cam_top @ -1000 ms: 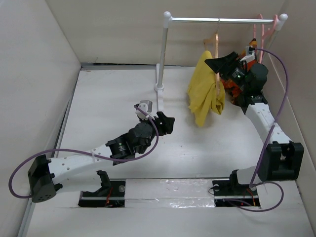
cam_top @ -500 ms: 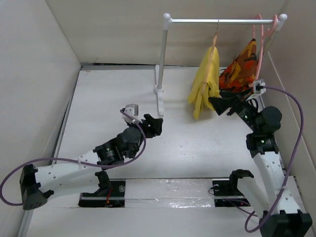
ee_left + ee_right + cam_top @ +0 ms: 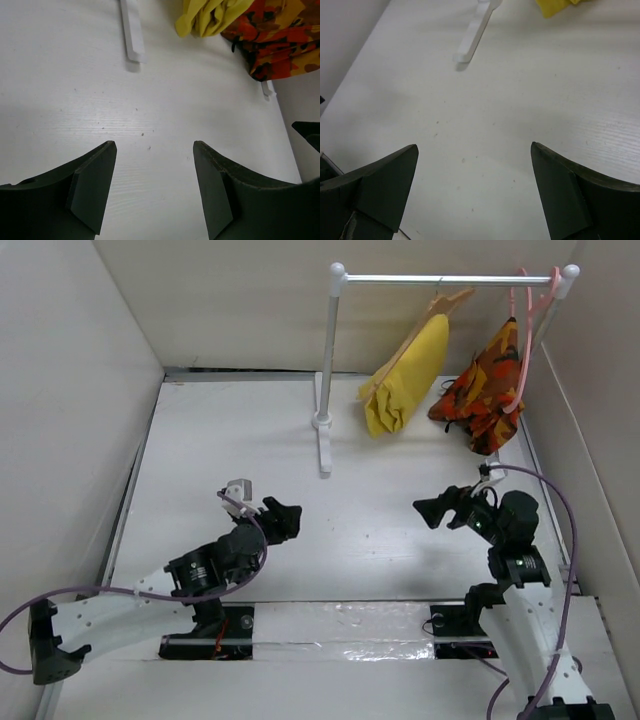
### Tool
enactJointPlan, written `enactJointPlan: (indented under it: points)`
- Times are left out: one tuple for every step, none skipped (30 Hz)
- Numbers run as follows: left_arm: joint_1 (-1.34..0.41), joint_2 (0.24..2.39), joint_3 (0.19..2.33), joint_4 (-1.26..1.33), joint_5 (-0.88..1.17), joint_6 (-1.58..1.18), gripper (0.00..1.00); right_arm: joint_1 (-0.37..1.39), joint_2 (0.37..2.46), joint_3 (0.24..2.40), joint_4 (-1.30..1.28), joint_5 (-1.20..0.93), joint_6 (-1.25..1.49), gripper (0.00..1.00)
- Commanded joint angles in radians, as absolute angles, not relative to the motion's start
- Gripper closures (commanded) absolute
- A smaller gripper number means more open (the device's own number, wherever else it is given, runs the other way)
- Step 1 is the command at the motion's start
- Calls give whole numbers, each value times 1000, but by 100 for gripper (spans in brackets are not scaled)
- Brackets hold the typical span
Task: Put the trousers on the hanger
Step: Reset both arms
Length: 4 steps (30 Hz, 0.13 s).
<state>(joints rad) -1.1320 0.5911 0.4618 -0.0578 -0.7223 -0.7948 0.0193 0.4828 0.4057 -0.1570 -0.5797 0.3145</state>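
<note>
Hanging over the hanger on the rail, the trousers are judged placed; left gripper and right gripper, jaws spread and empty, should be parked clear of the cloth.

The trousers hang on the hanger under the rail, left of another garment. The left gripper and right gripper sit well before the rail.

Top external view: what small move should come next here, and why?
Probably just draw both arms back to rest. The trousers drape over the hanger, which hangs tilted on the rail, so the task looks done. The left gripper and right gripper are open, empty, and well clear of the rail.
</note>
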Motion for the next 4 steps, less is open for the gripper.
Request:
enactJointPlan:
  points:
    - [-1134, 568, 442, -104, -729, -850, 40, 18, 466, 410, -167, -598, 285, 0]
    - [-1134, 572, 445, -112, -733, -854, 40, 18, 469, 411, -152, -604, 290, 0]
    - [-1134, 574, 446, -112, -733, -856, 40, 18, 475, 425, -147, -610, 293, 0]
    - [-1134, 575, 449, -104, -735, -853, 40, 18, 480, 442, -150, -614, 290, 0]
